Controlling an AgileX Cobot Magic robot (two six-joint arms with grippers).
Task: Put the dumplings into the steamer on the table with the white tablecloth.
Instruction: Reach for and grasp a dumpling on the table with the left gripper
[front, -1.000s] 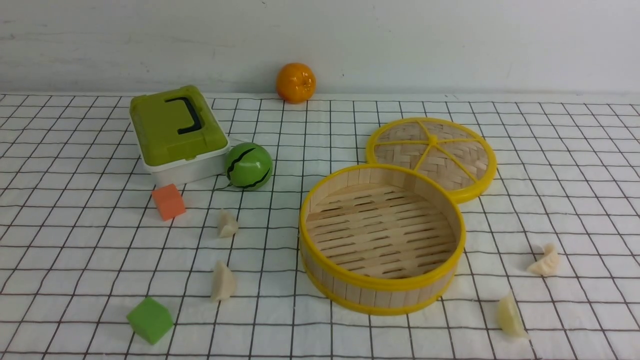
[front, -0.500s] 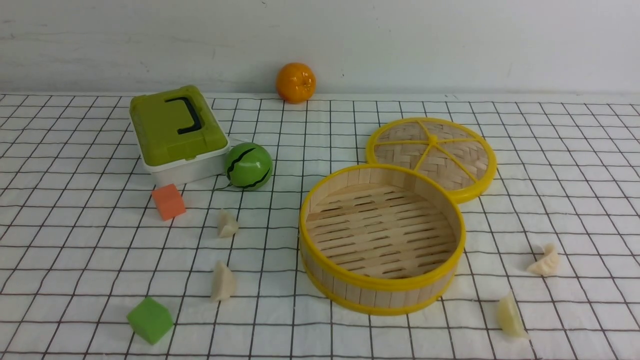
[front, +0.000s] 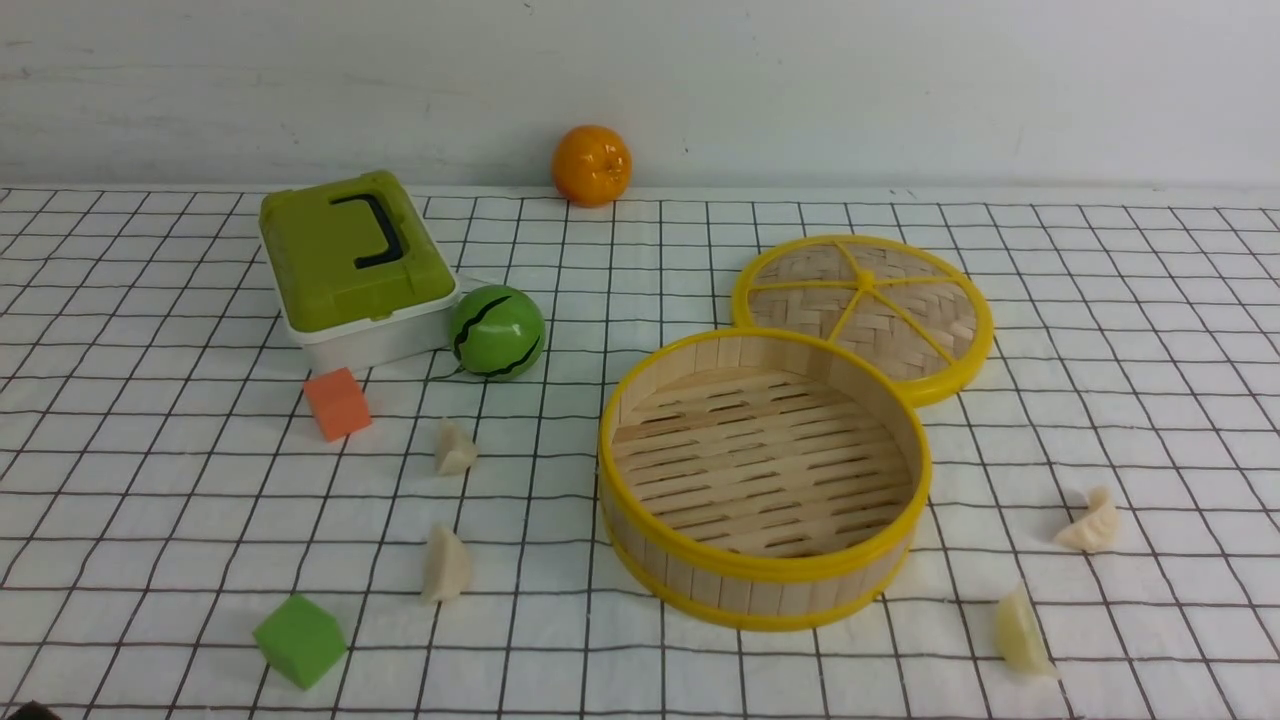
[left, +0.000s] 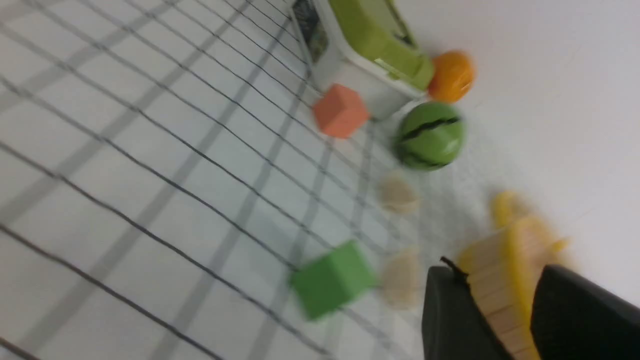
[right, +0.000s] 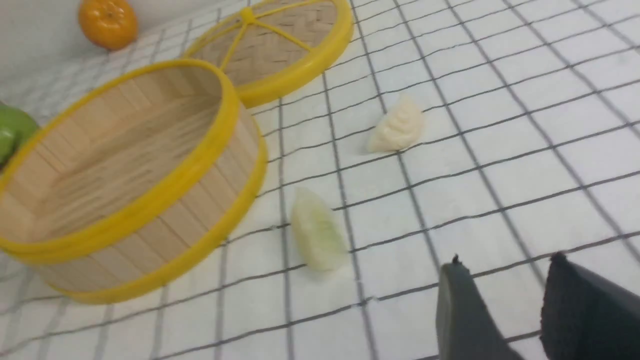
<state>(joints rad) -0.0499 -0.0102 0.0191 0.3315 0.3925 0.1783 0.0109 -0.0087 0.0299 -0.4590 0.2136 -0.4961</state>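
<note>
Only the left gripper (left: 495, 272) had crept in near-left; it and the right gripper (right: 506, 262) (parted, empty) might pinch askew, flicking dumplings (front: 446, 563).

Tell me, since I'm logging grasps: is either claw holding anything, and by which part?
Nothing: left claw and right claw are both open and empty.
</note>
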